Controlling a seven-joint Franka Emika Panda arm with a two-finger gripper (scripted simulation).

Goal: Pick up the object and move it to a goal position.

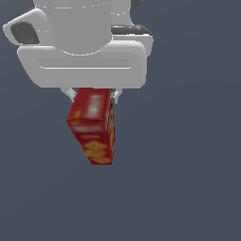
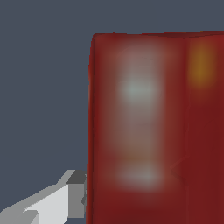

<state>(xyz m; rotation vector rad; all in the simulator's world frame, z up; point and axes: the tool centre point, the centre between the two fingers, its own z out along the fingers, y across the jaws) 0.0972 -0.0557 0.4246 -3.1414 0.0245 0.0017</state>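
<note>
Plain dark grey-blue backdrop fills both views. White gripper (image 1: 92, 95) is clamped on the red box (image 1: 93, 126), which hangs tilted beneath the hand, lower end toward the exterior view's right. Wrist view: one finger (image 2: 72, 192) touching the box (image 2: 148, 131) side.

The red box (image 1: 92, 124) looks like smooth printed card with a faint sheen, while the white gripper (image 1: 92, 96) looks like smooth matt plastic.

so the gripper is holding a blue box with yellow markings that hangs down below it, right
Not quite: the box is red, not blue, as the exterior view shows. The rest holds: it has yellow-orange markings and hangs tilted below the gripper, held between its fingers.
</note>
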